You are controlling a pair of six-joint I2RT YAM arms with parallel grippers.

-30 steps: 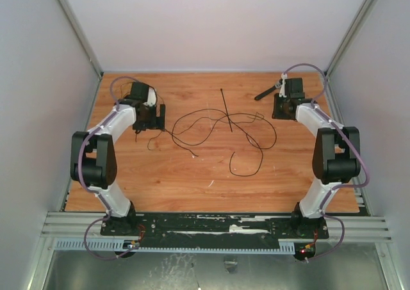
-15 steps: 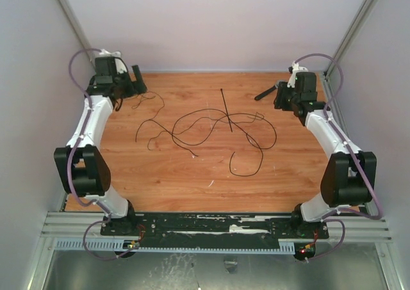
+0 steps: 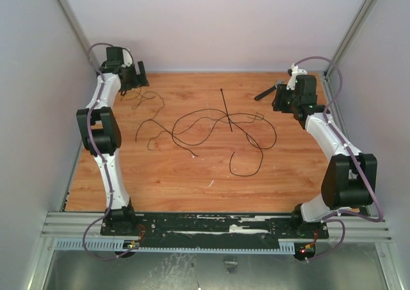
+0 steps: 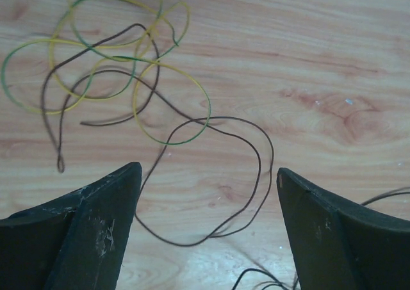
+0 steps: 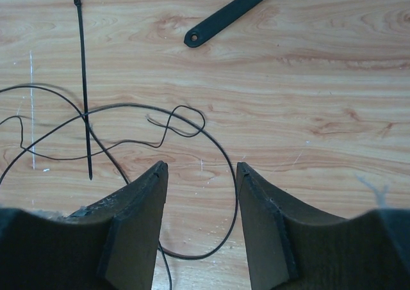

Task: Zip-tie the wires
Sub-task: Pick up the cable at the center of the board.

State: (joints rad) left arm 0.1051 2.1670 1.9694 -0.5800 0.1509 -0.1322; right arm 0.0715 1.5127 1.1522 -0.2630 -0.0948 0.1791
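The wires (image 3: 200, 111) lie in loose dark loops across the middle of the wooden table, with one end trailing toward the far left corner. The zip tie (image 3: 225, 109) lies straight across the loops; the right wrist view shows it at upper left (image 5: 83, 88). My left gripper (image 3: 139, 76) is wide open and empty at the far left corner, above brown wire (image 4: 221, 118) and yellow-green wire loops (image 4: 209, 104). My right gripper (image 3: 280, 99) is open and empty at the far right, above a black wire arc (image 5: 214, 143).
A dark-handled tool (image 3: 265, 93) with a grey head lies at the far right, just behind my right gripper, and shows in the right wrist view (image 5: 230, 15). Grey walls close in the table on the left, back and right.
My left arm swung from the left middle of the table out to the far left corner, and a wire end now trails there. My right arm reached a little farther back.
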